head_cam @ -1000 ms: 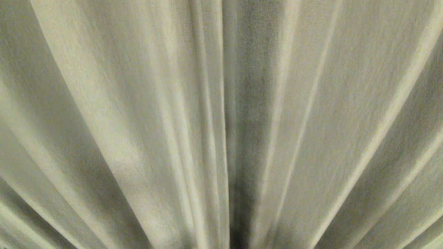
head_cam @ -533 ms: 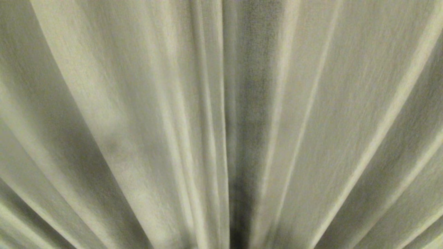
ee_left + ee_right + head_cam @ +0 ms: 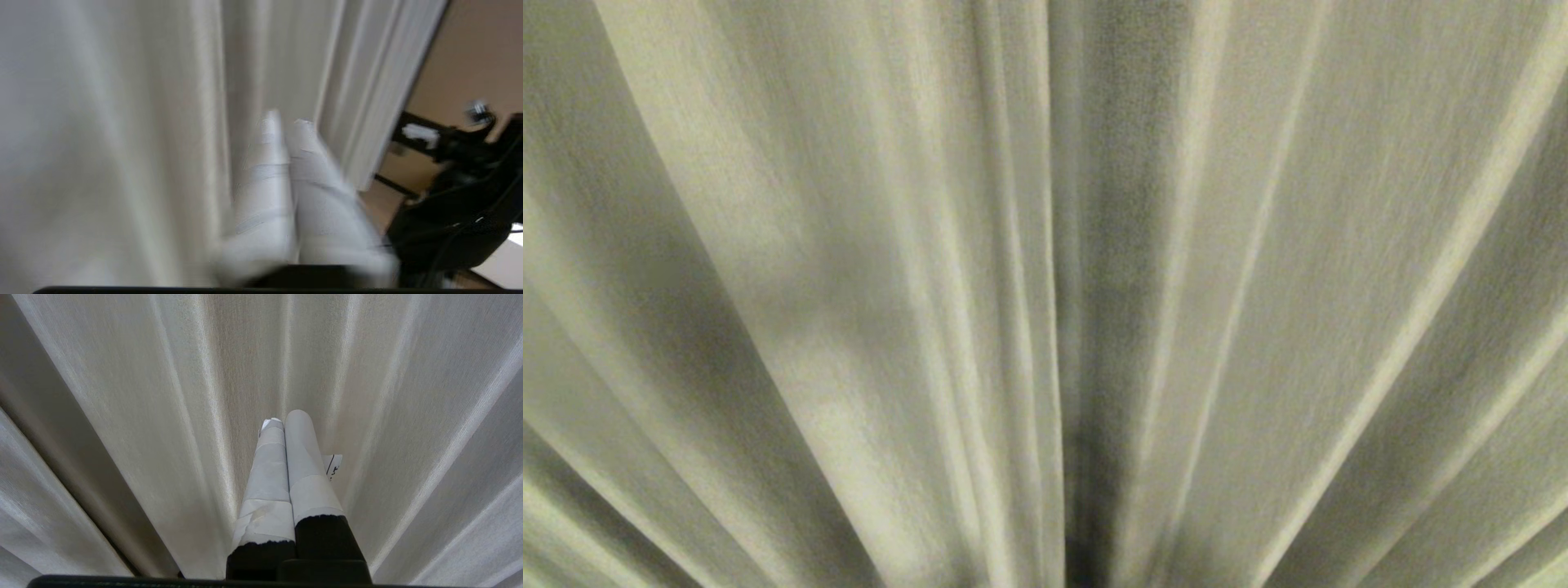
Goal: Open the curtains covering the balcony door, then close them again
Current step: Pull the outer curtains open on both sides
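Light comes softly through the curtains (image 3: 849, 245) before my head camera, brightest on the pleat crests and sinking to a dark grey band at the central fold, and the whole weave looks grainy and dim. My left wrist view is smeared with motion blur, so my left gripper (image 3: 286, 122) and the black gear beside it lose their edges. My right wrist view is sharp and evenly lit, with pale streaks along the folds around my right gripper (image 3: 284, 418).

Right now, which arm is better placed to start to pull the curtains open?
Probably the left. The left gripper is beside a hanging edge of the curtains, with the room visible past it. The right gripper points at unbroken pleats, with no edge near.
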Robot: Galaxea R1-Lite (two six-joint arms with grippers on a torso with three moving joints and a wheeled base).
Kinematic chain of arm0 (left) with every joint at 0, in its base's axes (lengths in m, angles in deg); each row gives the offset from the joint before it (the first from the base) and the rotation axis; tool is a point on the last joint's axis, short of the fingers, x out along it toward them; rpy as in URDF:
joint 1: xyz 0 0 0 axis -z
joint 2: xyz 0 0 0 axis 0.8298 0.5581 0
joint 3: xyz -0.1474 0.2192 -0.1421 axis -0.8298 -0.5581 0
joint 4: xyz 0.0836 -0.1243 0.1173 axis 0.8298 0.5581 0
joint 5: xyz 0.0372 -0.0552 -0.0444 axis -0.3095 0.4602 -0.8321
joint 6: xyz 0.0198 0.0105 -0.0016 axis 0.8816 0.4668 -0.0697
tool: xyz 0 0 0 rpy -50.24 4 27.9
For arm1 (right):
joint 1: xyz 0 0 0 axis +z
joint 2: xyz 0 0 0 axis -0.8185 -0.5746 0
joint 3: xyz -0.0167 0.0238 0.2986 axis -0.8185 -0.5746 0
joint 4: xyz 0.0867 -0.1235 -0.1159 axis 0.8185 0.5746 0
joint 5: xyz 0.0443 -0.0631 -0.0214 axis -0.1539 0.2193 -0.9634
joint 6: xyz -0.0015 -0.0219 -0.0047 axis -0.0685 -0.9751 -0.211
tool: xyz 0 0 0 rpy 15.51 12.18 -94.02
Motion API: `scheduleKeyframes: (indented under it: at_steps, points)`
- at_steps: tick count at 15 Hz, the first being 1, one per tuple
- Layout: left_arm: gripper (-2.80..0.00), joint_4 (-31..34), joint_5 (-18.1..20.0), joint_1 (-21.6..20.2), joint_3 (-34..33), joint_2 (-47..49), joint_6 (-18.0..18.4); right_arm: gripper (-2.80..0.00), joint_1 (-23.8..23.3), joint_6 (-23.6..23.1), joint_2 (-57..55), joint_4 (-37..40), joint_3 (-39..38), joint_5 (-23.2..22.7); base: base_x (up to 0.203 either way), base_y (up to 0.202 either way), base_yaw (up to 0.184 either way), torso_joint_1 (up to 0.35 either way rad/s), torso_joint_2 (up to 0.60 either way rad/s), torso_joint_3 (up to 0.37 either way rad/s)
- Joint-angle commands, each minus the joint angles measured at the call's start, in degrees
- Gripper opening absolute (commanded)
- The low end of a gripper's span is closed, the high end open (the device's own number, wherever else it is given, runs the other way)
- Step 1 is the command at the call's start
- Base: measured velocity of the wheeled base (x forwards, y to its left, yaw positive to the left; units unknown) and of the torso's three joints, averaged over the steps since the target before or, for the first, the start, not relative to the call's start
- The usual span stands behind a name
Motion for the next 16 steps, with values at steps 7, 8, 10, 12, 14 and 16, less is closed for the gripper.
scheduleKeyframes:
  at_steps: [7,8,10,12,14,16]
  points:
    - [0.00,0.04,-7.52,15.65,13.12,20.99,-0.15,-2.80,0.00,0.02,-0.09,-0.01,-0.01,-0.02,0.000,0.000,0.000,0.000,0.00,0.000]
    - [0.00,0.03,-11.21,18.20,14.79,23.23,-0.12,-2.80,0.00,0.02,-0.09,-0.01,-0.01,-0.02,0.000,0.000,0.000,0.000,0.00,0.000]
    - [0.00,0.02,-16.91,20.87,16.76,25.97,-0.11,-2.80,0.00,0.02,-0.09,-0.01,-0.01,-0.02,0.000,0.000,0.000,0.000,0.00,0.000]
    - [0.00,-0.04,-17.50,20.97,17.57,27.98,-0.05,-2.80,0.00,0.02,-0.09,-0.01,-0.01,-0.02,0.000,0.000,0.000,0.000,0.00,0.000]
    - [0.00,0.01,-20.15,20.97,19.55,30.87,0.08,-2.80,0.00,0.02,-0.09,-0.01,-0.01,-0.02,0.000,0.000,0.000,0.000,0.00,0.000]
    - [0.00,-0.01,-24.80,20.97,22.06,34.00,1.72,-2.80,0.00,0.02,-0.09,-0.01,-0.01,-0.02,0.000,0.000,0.000,0.000,0.00,0.000]
